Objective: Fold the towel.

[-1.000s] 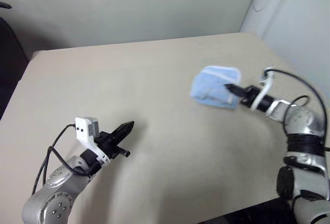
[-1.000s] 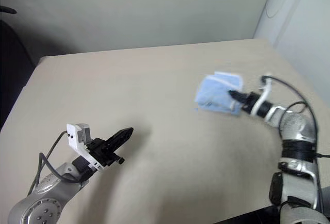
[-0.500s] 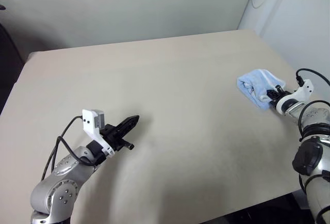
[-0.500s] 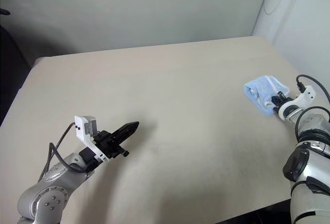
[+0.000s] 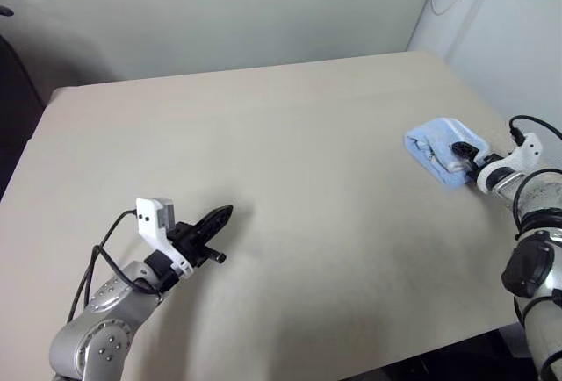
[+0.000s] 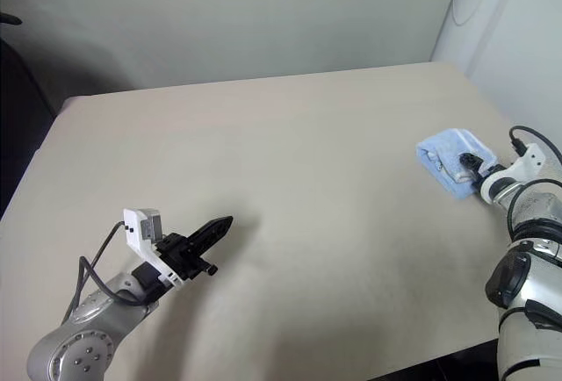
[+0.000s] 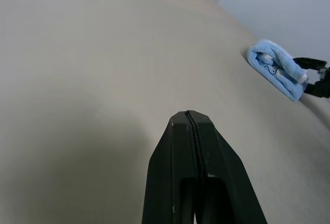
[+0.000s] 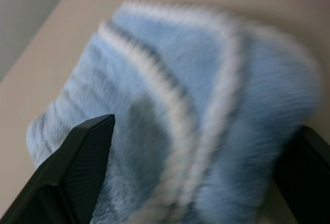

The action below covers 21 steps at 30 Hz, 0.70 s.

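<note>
My right gripper point(image 8: 198, 177) is standing with its 2 fingers point(image 8: 82, 157) wide apart, one on either side of the towel point(image 5: 443, 148), which is lying bunched in a light blue roll with whitish stitched edging, near the table point(image 5: 290, 135) corner. My left gripper point(image 5: 221, 215) is hovering, fingers pressed together, well apart from the towel.

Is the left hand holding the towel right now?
No, the left hand is shut on nothing above bare table, while the towel lies far off by the right hand.
</note>
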{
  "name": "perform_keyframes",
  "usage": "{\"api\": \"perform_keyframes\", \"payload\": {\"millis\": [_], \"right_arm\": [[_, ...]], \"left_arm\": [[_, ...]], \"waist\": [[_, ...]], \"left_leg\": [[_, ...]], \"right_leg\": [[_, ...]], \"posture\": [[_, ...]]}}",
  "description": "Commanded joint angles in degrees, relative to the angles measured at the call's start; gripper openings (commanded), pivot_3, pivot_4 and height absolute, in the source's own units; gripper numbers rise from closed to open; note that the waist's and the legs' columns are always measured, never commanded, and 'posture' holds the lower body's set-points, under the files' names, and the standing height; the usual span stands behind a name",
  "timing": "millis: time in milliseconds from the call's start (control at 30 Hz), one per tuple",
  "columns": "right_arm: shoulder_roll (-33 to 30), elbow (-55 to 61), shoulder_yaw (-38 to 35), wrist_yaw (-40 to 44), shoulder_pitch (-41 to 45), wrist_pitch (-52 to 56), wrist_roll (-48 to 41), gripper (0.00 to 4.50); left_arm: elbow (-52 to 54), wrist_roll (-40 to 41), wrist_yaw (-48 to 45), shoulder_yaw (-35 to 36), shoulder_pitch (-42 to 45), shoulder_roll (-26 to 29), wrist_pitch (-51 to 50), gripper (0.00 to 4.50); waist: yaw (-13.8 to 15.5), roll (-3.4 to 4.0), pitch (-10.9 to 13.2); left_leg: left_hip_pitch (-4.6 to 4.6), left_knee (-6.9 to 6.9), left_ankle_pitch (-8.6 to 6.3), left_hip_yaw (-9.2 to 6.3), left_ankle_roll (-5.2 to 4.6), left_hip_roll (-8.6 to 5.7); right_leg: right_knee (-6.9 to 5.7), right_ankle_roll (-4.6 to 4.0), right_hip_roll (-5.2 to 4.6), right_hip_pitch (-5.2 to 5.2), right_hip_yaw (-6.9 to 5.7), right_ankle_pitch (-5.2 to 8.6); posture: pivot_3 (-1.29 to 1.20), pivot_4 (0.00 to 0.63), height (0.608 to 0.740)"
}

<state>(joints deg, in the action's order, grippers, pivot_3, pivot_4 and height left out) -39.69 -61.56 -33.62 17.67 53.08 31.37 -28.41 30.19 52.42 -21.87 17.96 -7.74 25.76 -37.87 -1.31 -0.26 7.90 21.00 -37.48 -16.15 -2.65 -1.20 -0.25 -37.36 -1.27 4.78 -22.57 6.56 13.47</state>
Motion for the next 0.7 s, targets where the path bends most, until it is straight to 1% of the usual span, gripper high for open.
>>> {"api": "perform_keyframes", "payload": {"millis": [33,167,233,333,400,467,500,533,600,700], "right_arm": [[-1.01,9.03,-0.37,-0.53,-1.64,-1.58,-0.51,4.46],[0.24,21.22,5.75,-0.90,-7.05,-6.50,5.26,4.46],[0.91,27.99,10.54,-0.49,-9.84,-11.36,9.65,4.46],[2.46,35.31,14.98,0.99,-11.26,-14.72,12.25,4.46],[4.66,40.89,19.40,4.89,-11.21,-15.46,12.49,4.46],[7.39,45.25,23.22,8.86,-11.06,-14.22,11.32,4.46],[9.45,46.75,25.53,11.66,-11.46,-14.08,10.47,4.46],[11.27,47.52,27.52,13.74,-11.97,-13.99,10.17,4.46],[13.47,48.15,30.04,15.59,-12.83,-14.36,11.16,4.46],[16.89,47.29,33.17,17.53,-14.12,-15.07,11.98,4.46]], "left_arm": [[0.66,0.37,-0.20,1.79,1.08,1.01,0.86,0.00],[-4.54,-2.24,2.68,3.77,5.57,1.73,1.62,0.00],[-7.82,-5.97,4.70,4.40,8.09,2.34,3.05,0.00],[-12.09,-12.19,7.23,4.67,12.15,3.17,6.37,0.00],[-15.14,-18.08,7.95,3.72,15.10,4.46,10.14,0.00],[-17.63,-21.92,8.25,2.88,17.29,4.88,12.62,0.00],[-18.52,-23.37,8.81,2.27,18.20,4.08,13.72,0.00],[-19.22,-24.12,9.31,2.02,18.86,3.13,14.45,0.00],[-20.12,-25.01,9.44,2.08,19.33,1.92,15.53,0.00],[-18.38,-25.74,10.20,2.29,17.99,-0.16,16.22,0.00]], "waist": [[-0.03,0.00,0.00],[-0.05,0.03,0.00],[-0.25,0.04,0.00],[-0.76,0.07,0.01],[-1.19,0.07,0.01],[-1.47,0.06,0.00],[-1.51,0.06,0.00],[-1.51,0.05,-0.01],[-1.46,0.05,-0.01],[-1.02,0.04,-0.01]], "left_leg": [[0.00,0.00,-0.01,-0.01,-0.03,0.00],[-0.01,-0.03,-0.07,-0.03,-0.12,0.00],[-0.02,-0.07,-0.11,-0.04,-0.19,0.00],[-0.01,-0.10,-0.22,-0.04,-0.37,0.00],[0.00,-0.11,-0.21,0.00,-0.36,0.00],[0.00,-0.10,-0.13,0.00,-0.22,0.01],[0.00,-0.09,0.05,0.00,0.09,0.01],[0.00,-0.06,0.09,-0.01,0.15,0.01],[0.02,-0.03,0.13,-0.02,0.22,0.01],[0.23,-0.07,0.14,-0.07,0.24,0.00]], "right_leg": [[0.00,0.00,0.00,0.00,0.00,0.00],[-0.03,-0.01,0.01,0.00,-0.03,0.00],[-0.08,-0.01,0.00,0.00,-0.04,0.00],[-0.09,0.00,0.00,-0.02,-0.04,0.00],[-0.10,-0.01,0.00,-0.04,-0.03,-0.01],[-0.08,-0.01,0.02,-0.06,-0.03,-0.01],[-0.06,-0.01,0.04,-0.06,-0.03,-0.01],[-0.01,-0.01,0.04,-0.06,-0.02,-0.01],[0.10,0.00,0.03,-0.05,-0.03,0.00],[0.27,0.03,0.00,-0.13,-0.09,0.01]], "posture": [[0.00,0.150,0.740],[0.00,0.150,0.740],[0.00,0.150,0.740],[0.00,0.150,0.740],[0.00,0.150,0.740],[0.00,0.150,0.740],[0.00,0.150,0.740],[0.00,0.150,0.740],[0.00,0.150,0.740],[0.00,0.150,0.740]]}}
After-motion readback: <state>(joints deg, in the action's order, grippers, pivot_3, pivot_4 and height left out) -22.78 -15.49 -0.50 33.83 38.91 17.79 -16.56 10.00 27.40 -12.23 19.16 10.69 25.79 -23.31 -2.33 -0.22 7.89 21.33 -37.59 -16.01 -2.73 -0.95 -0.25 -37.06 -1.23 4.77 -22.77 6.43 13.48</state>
